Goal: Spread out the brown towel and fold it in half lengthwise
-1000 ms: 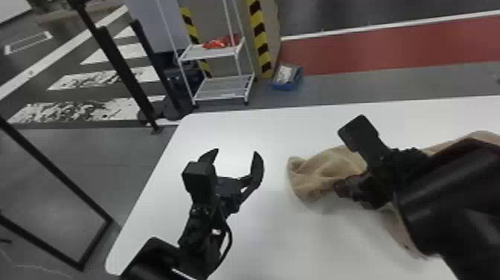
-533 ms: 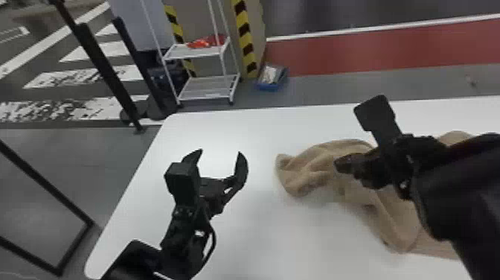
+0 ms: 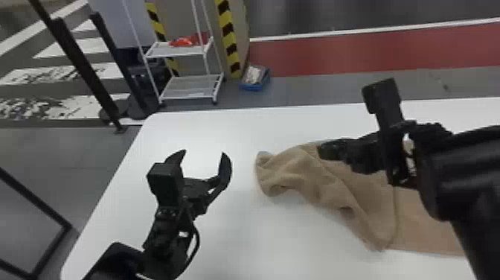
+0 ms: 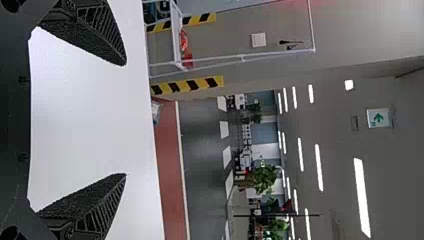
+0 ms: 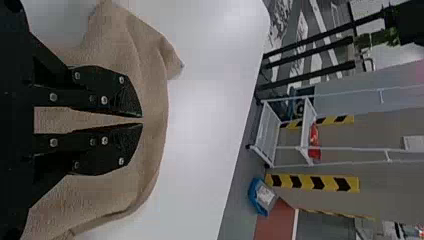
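Farther over the table (image 3: 238, 128) than before, the right hand (image 3: 323, 149) is clenched, fingertips nearly meeting, apparently just above the brown towel (image 3: 312, 180). The towel lies rumpled on the table's right side. Nearer the left edge, the left hand (image 3: 204, 154) is released, fingers wide apart. Beyond, a blue container (image 3: 255, 87) on the floor holds a pale packet (image 3: 254, 74), beside a white cart (image 3: 186, 95).

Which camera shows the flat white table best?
The head view, with the widest stretch of the table, its far edge and the crumpled brown towel. The left wrist view shows a patch behind the open black left tool; the right wrist view, a part beyond the towel with a corner.
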Robot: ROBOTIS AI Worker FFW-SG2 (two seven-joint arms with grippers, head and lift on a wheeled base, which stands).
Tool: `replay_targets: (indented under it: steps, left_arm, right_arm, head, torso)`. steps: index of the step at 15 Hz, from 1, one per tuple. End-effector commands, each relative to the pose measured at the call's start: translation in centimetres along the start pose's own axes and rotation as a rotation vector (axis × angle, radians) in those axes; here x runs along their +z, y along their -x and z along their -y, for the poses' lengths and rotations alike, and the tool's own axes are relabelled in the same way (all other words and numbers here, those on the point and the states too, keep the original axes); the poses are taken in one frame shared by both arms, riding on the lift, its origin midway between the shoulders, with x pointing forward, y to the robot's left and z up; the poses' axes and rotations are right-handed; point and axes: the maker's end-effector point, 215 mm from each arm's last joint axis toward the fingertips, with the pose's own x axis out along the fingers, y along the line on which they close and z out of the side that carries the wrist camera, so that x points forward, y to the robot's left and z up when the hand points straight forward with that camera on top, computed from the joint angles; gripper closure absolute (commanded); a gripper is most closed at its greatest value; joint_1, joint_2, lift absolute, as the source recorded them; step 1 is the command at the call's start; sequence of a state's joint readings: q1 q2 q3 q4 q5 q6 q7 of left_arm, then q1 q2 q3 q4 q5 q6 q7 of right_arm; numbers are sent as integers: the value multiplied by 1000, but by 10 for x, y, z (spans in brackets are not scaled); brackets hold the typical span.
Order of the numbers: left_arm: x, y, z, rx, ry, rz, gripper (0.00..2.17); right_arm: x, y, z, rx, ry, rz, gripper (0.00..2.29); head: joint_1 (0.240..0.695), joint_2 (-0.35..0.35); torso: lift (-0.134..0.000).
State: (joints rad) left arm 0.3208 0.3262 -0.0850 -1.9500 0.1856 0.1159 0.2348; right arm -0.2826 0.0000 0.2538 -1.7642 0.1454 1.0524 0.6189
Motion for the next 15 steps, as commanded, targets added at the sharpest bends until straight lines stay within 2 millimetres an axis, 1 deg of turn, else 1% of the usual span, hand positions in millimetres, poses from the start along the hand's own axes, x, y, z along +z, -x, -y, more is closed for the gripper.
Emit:
replay_targets:
  steps: [1,2,3,4,5,7,8,9,10,12,13,14,15]
  left_arm:
    - [1,-2,1,-1,0,3,83]
    - [1,-2,-1,3,0,0,83]
    - [1,-2,-4,7,-1,1,83]
    - [2,-2,-5,9,-1,3,83]
    - [1,-2,-5,9,-2,0,83]
    - [0,-2,-3,6,-1,0,83]
    - [0,-2,-3,6,-1,0,83]
    - [1,-2,-3,6,-1,1,83]
    - [1,-1,-3,5,-2,1,83]
    - [2,-1,-5,6,-5,2,83]
    - [2,0,-6,7,-7,2,83]
    - [1,0,-6,7,-7,1,83]
    - [1,0,-6,7,-7,1,83]
  right_arm:
    - [-26,-7,-32,50,38,-121,29]
    - [-27,-8,-45,78,70,-153,33]
    - [-33,-12,-57,100,110,-189,36]
    - [-43,-16,-62,102,142,-224,46]
    - [-44,-20,-68,105,181,-244,66]
    - [-52,-29,-77,96,264,-286,130]
    - [-54,-35,-79,81,321,-292,154]
    - [-51,-41,-79,69,376,-278,167]
    - [-52,-45,-79,62,398,-274,205]
    - [-47,-56,-74,37,465,-255,221]
    - [-49,-59,-68,17,488,-264,269]
    - [-46,-63,-66,11,509,-261,350]
    - [-46,-66,-64,10,525,-264,589]
  head:
    - [695,256]
    - [695,266]
    - [695,277]
    - [695,291]
    - [695,314]
    - [695,328]
    - [695,332]
    - [695,337]
    - [695,341]
    - [695,344]
    - [695,345]
    - [695,345]
    - [695,345]
  torso:
    - [-125]
    - [-125]
    - [-125]
    - [-125]
    - [-125]
    - [-125]
    - [-125]
    - [-125]
    - [-125]
    - [-125]
    - [-125]
    - [-125]
    - [-125]
